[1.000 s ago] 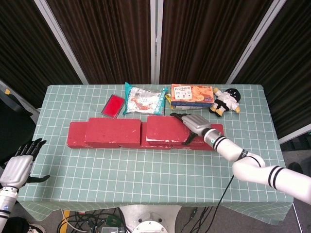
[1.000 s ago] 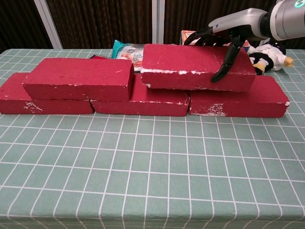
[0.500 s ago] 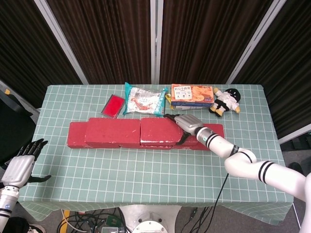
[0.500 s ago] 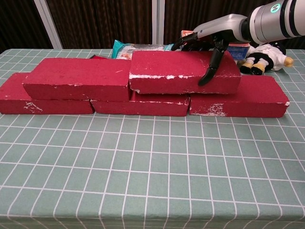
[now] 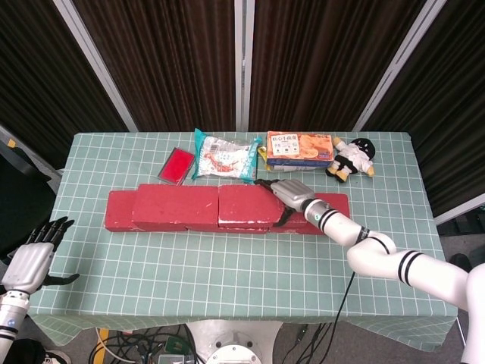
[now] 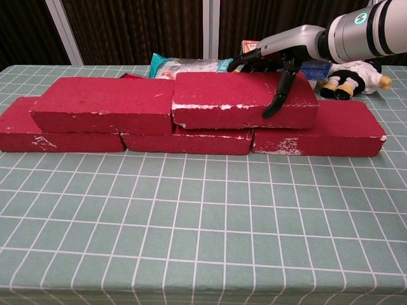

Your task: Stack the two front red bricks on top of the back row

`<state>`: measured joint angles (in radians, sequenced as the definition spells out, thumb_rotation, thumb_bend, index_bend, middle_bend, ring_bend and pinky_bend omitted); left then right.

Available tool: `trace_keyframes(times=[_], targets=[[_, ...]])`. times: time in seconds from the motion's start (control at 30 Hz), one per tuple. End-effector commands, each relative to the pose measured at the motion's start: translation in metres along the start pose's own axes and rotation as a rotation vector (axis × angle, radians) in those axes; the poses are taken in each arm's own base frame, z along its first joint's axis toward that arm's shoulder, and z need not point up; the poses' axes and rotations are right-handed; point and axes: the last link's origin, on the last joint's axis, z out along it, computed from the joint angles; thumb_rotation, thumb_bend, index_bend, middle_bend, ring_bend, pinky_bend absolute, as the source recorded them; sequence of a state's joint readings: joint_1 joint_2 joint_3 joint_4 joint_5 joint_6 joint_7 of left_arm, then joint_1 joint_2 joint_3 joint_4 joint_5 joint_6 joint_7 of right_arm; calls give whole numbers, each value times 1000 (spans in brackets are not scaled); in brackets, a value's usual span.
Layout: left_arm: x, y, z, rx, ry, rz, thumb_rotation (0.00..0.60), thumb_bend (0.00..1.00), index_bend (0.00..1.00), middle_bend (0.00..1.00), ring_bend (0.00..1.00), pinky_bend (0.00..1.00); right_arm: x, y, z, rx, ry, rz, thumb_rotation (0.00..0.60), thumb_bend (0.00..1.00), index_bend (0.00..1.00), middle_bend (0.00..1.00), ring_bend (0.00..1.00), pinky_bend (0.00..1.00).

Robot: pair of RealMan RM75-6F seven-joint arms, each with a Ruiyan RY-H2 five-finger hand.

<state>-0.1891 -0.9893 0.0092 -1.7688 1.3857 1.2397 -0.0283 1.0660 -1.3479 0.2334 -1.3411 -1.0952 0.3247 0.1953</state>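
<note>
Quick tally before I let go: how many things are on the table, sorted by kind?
Red bricks: 5, with 3 in the bottom row and 2 stacked on top
Snack packs: 2, a bag and a box
Small red packet: 1
Plush doll: 1
Total: 9

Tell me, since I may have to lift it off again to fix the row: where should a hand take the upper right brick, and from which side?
Probably across its short width near the right end, coming from above, much as the right hand grips the upper right brick now. It lies flat, its left end butts the upper left brick, but its top, front and right end are open.
</note>
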Motion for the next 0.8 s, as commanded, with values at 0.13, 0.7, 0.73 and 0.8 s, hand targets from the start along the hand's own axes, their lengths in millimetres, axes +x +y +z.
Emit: trace_keyframes(times=[0.13,0.7,0.73,0.8], targets=[[-2,0,0,-1,-3,-1,600,7,0,0,0,0,-1,0,1,0,-2,2,600,110,0,197,131,219],[-3,-2,0,3,-8,-1,600,7,0,0,0,0,-6,1,4,-6,-13,-2,600,112,0,187,124,214],[-3,-2,0,4,-9,-1,600,7,0,0,0,0,-6,1,4,-6,-12,-3,600,112,0,186,124,213],[-3,-2,0,4,-9,-2,600,7,0,0,0,0,-5,2,4,-7,-10,-1,600,112,0,184,122,213]])
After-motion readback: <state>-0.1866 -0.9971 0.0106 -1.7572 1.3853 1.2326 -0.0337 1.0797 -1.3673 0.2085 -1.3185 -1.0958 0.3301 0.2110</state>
